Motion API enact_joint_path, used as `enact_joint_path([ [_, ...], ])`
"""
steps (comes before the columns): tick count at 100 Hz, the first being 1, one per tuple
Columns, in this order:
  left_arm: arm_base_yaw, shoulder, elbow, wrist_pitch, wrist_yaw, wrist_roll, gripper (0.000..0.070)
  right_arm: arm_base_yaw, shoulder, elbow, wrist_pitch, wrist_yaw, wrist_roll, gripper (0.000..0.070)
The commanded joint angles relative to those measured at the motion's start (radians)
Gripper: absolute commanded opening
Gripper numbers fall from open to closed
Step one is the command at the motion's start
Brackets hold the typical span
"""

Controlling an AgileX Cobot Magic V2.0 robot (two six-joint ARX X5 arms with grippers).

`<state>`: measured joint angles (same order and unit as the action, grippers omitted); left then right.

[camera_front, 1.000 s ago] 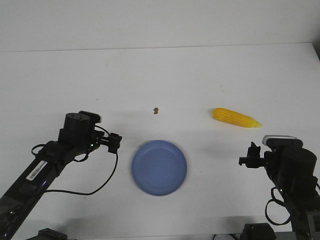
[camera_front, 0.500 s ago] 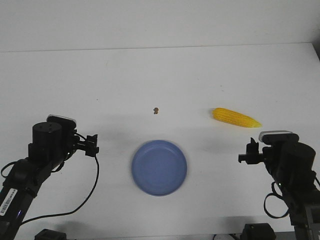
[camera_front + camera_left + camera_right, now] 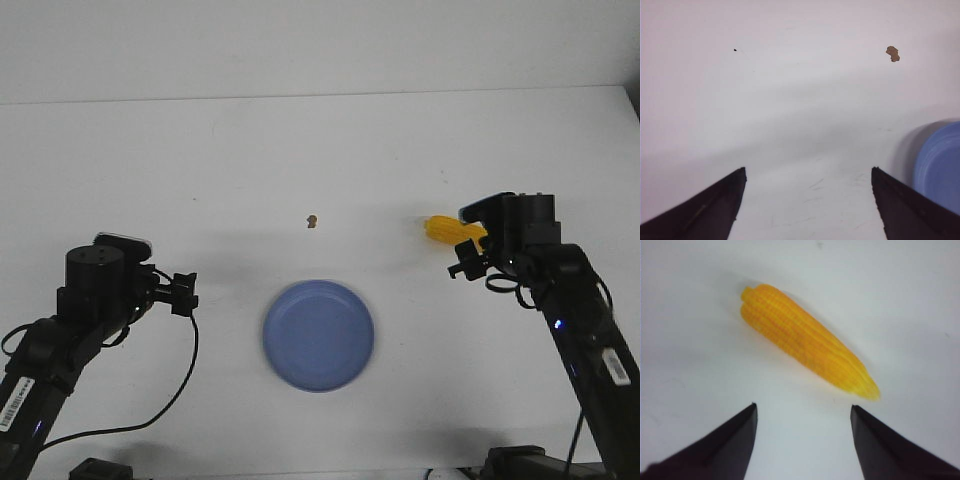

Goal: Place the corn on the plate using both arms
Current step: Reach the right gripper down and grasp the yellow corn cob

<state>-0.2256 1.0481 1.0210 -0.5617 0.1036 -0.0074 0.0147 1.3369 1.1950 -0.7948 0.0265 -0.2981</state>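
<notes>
Corn (image 3: 807, 350) lies flat on the white table (image 3: 300, 150), right of the plate (image 3: 319, 335) and well apart from it. Right gripper (image 3: 802, 440) hovers close, jaws spread, nothing held. Advise centring across the thick mid-cob, not the tapered tip. Left gripper (image 3: 807, 205) spread, idle beside plate. No readable writing.

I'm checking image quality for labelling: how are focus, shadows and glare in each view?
Front view: even light, no glare, corn partly hidden by the right arm. Right wrist view: corn sharp, soft shadow beneath. Left wrist view: plate edge slightly soft, shadow alongside.
</notes>
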Motion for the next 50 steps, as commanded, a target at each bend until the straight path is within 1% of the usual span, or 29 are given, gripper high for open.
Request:
enact_joint_path([
  [1, -0.004, 0.010, 0.012, 0.002, 0.002, -0.012, 0.0516, 0.005, 0.074, 0.037, 0.002, 0.000, -0.077, 0.0396],
  [14, -0.004, 0.010, 0.012, 0.002, 0.002, -0.013, 0.0516, 0.009, 0.183, 0.094, 0.002, -0.008, -0.100, 0.0396],
  [21, -0.004, 0.010, 0.012, 0.002, 0.002, -0.014, 0.0516, 0.009, 0.227, 0.113, 0.012, -0.008, -0.128, 0.0396],
  [50, -0.004, 0.010, 0.012, 0.003, 0.012, -0.025, 0.0516, 0.008, 0.320, 0.129, 0.040, -0.012, -0.164, 0.0396],
])
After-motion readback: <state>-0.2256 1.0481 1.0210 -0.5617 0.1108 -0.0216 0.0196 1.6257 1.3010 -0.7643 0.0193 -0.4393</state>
